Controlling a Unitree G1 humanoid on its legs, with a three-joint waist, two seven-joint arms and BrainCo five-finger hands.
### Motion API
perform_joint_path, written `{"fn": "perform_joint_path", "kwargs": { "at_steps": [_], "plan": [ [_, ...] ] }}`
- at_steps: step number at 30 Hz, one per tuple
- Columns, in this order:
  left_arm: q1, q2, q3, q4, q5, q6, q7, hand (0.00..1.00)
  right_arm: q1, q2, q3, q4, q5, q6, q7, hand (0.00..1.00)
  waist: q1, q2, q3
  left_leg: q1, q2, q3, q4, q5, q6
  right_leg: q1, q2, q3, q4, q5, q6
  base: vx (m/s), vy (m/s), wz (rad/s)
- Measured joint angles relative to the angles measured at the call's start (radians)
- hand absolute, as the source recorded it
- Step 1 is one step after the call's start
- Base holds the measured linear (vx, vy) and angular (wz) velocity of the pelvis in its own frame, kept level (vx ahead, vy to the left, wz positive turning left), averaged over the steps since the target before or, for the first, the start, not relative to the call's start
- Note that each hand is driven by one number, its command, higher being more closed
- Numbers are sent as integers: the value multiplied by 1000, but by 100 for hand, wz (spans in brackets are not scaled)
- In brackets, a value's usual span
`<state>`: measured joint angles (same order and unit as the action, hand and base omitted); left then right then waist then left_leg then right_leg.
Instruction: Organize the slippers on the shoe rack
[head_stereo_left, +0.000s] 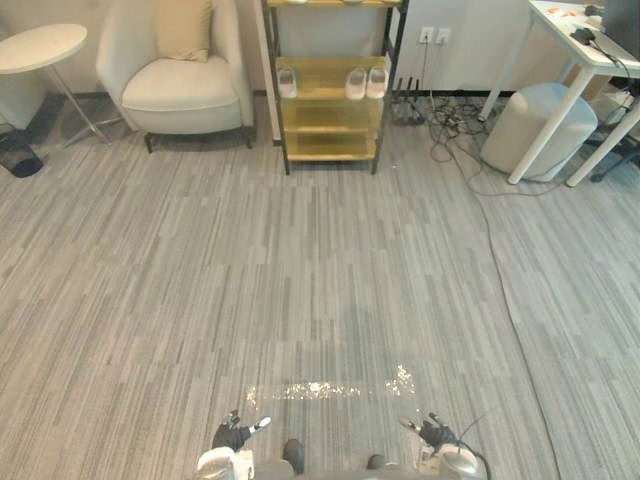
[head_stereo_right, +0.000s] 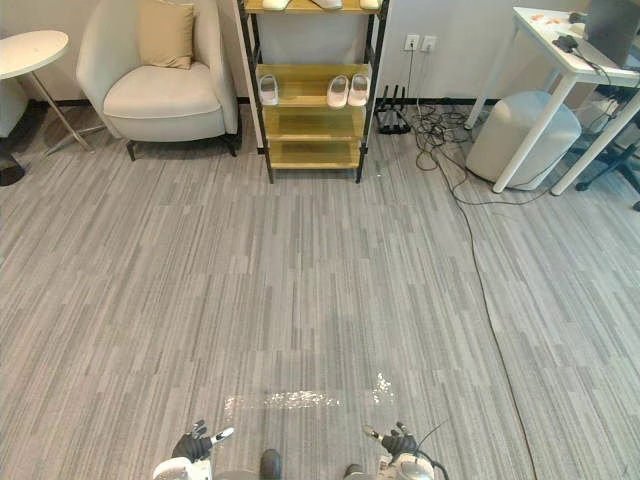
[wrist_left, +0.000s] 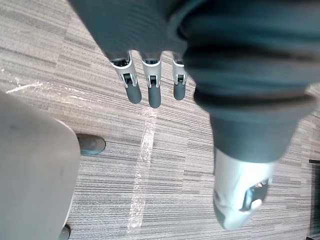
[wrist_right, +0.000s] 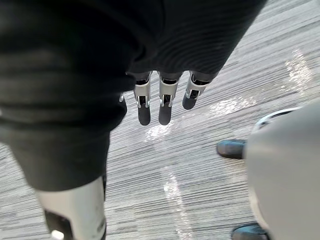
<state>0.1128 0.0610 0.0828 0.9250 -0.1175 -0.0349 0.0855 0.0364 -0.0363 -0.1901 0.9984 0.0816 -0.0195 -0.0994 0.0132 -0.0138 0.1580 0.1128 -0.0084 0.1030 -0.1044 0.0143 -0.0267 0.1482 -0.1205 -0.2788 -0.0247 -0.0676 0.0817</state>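
The left hand (head_stereo_left: 232, 436) and the right hand (head_stereo_left: 436, 432) hang low over the floor (head_stereo_left: 300, 270) at the near edge of the room, one to each side and well apart. From the wrists, the left hand's fingers (wrist_left: 150, 92) run straight out in a row, and the right hand's fingers (wrist_right: 164, 107) do the same. Both sets are relaxed and hold nothing. A bright patch of light (head_stereo_left: 320, 388) lies on the grey striped floor just beyond them.

The shoe rack (head_stereo_left: 274, 110) stands far across the room against the back wall, well apart from both hands. On its middle shelf a single white slipper (head_stereo_left: 287, 82) sits toward the left end. A pair of white slippers (head_stereo_left: 366, 82) sits side by side toward the right end. More pale footwear (head_stereo_right: 327, 3) rests on the shelf above, cut off by the picture's edge.

Left of the rack is a cream armchair (head_stereo_left: 175, 75) with a tan cushion (head_stereo_left: 183, 28) propped against its back. Further left stands a round white side table (head_stereo_left: 40, 45). Right of the rack there is a wall socket (head_stereo_left: 434, 35), with a tangle of black cables (head_stereo_left: 450, 125) on the floor below it. A pale round stool (head_stereo_left: 535, 125) sits partly under a white table (head_stereo_left: 575, 50) on the far right.
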Motion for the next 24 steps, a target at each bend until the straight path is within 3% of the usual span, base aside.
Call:
{"fn": "perform_joint_path", "kwargs": {
  "at_steps": [24],
  "plan": [
    [-9, 8, -17, 14, 10, 0, 5, 0, -15, 7, 9, 2, -2, 0, -13, 0, 0, -12, -3, 8, 21, 52, 5, -17, -25, 26, 19, 2, -41, 11, -7, -22, -16, -3]
  ]
}}
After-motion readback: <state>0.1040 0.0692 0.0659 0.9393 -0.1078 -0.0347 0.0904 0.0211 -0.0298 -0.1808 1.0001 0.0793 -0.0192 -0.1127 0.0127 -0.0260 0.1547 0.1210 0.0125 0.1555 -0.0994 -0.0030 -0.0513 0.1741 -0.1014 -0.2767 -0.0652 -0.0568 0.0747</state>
